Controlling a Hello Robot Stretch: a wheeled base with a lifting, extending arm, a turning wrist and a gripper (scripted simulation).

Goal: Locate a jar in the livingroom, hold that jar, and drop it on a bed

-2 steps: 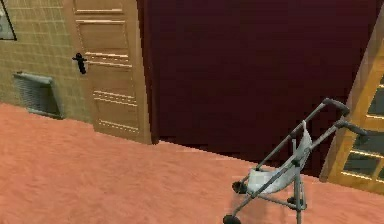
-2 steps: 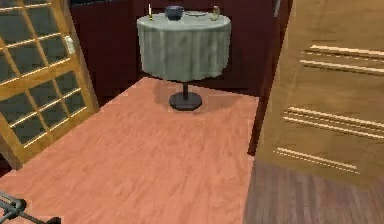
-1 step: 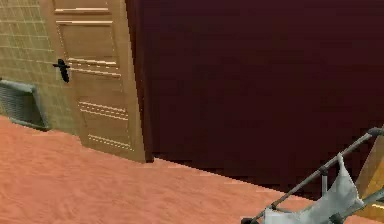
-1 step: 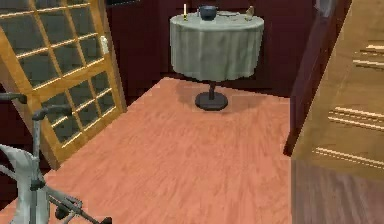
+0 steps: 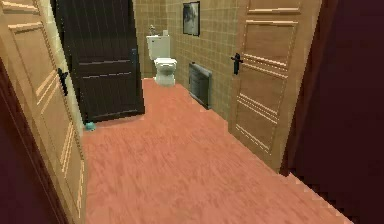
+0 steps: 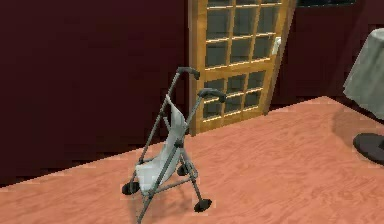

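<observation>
Past dark door, toilet w/ tiled wall behind, reddish wood flr

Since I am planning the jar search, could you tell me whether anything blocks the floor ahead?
Nothing visible does: bare floor runs to the toilet. A folding stroller stands beside the paned door in the arm side view.

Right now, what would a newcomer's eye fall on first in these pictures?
In the forward view, a white toilet stands at the far end of the passage, framed by a dark door on the picture's left and a pale wooden door on its right. In the arm side view, a grey wheeled stroller stands near a glazed wooden door.
</observation>
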